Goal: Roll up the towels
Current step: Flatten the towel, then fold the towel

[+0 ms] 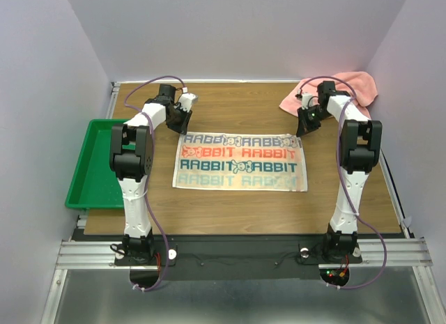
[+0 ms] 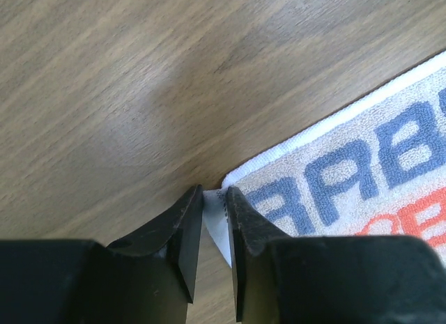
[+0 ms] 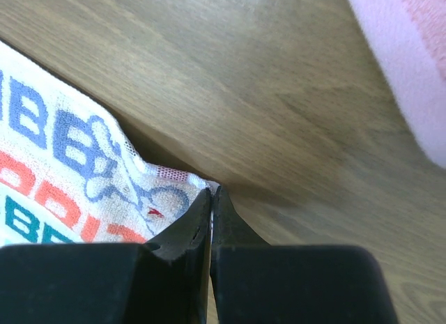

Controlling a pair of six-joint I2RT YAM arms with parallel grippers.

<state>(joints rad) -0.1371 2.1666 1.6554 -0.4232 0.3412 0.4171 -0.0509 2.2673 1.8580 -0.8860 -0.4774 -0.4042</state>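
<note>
Left gripper (image 2: 214, 193), seen from my remote station, stands with its jaws drawn narrow around the far-left corner of the white printed towel (image 1: 240, 160); the white hem fills the gap between the two black fingers (image 2: 182, 233). On the other side, the right gripper (image 3: 211, 191) is clamped tight on the same towel's far-right corner, with the cloth there lifted slightly off the wood and casting a shadow beneath it.

The towel itself lies spread flat in the middle of the wooden table (image 1: 237, 108), its long side running left to right, with rows of the word RABBIT in grey-blue, red, teal and pale blue facing my overhead camera. Both arms reach forward to its far edge, one at each end.

The salmon-pink towel (image 1: 348, 83) sits in a loose heap at the table's far-right corner, just behind the right arm and apart from the printed towel. A green tray (image 1: 87, 171) rests against the table's left edge, beside the left arm.
</note>
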